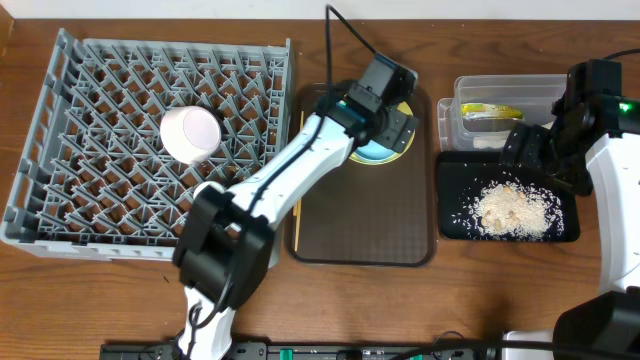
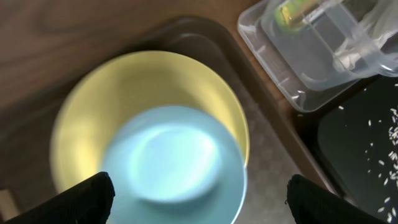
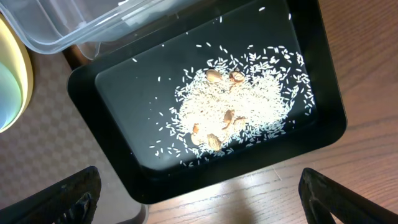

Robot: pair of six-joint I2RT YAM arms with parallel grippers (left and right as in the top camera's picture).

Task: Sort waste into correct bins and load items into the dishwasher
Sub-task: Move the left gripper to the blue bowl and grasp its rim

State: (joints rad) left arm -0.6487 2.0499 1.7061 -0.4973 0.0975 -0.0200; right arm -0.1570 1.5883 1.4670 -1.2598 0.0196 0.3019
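The grey dishwasher rack (image 1: 90, 190) fills the left of the table, with a white bowl (image 1: 190, 133) lying in it. A light-blue bowl (image 2: 177, 162) sits on a yellow plate (image 2: 93, 106) at the far end of the brown tray (image 1: 365, 220). My left gripper (image 2: 199, 205) hovers open just above that bowl, its fingers (image 2: 87, 199) spread narrower than the bowl. Rice scraps (image 3: 242, 106) lie in the black bin (image 3: 112, 124). A green-and-yellow wrapper (image 1: 490, 113) is in the clear bin (image 1: 505, 92). My right gripper (image 3: 205, 202) hangs open and empty over the black bin's near rim.
A thin wooden chopstick (image 1: 298, 200) lies along the brown tray's left edge. The clear tub (image 2: 311, 74) and black tray (image 2: 367, 143) stand close to the right of the plate. Bare wood shows in front of the black tray.
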